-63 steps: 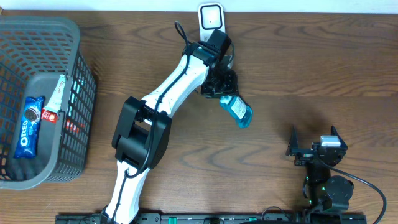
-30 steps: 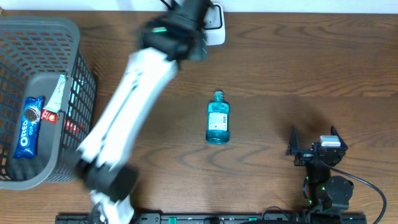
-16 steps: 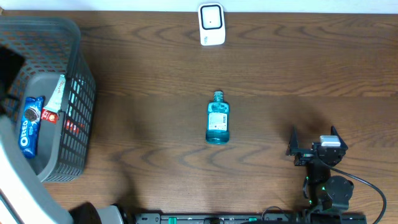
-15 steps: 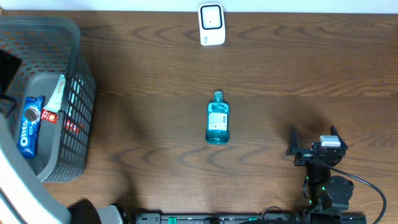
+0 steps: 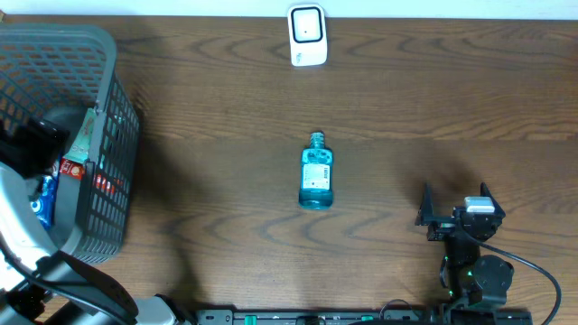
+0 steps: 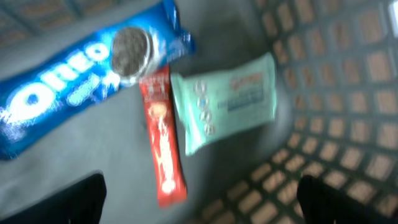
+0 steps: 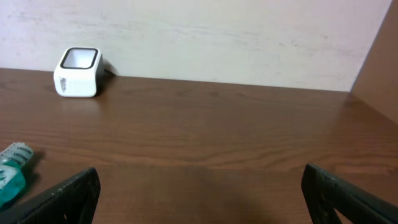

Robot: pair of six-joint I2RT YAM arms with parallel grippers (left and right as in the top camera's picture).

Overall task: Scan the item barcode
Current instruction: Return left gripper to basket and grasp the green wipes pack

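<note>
**Item selection above the basket.** The left pincer (image 6: 199,205) is hanging over the grey mesh basket (image 5: 107,99) at the left end of the tabletop (image 5: 452,99). Its jaws are standing wide and gripping nothing, apparently so that the downward-looking wrist camera can pick out an item to scan. Three candidates are lying flat on the basket floor: a blue Oreo packet (image 6: 81,71), a red stick packet (image 6: 163,140) meeting it at one end, and a pale green wipes pouch (image 6: 227,99) just beside the red one, toward the mesh wall. The blur is hiding whether the packets are overlapping or only touching, and the pincer is touching none of them. The white scanner (image 5: 307,36) is standing at the far edge, mid-width, with its window facing up and toward the work area, where a barcode can be presented to it. A blue mouthwash bottle (image 5: 316,181) is lying on its side at mid-tabletop, with its cap pointing far and its label uppermost. It is well apart from basket and scanner alike, and is judged to be set aside from the unscanned stock. The right pincer (image 7: 199,196) is resting at the near right, equally wide and empty, facing the far edge and keeping out of the working lane. Because the packets are lying flat, the coming grasp will probably require pinching one across its narrow width.
</note>
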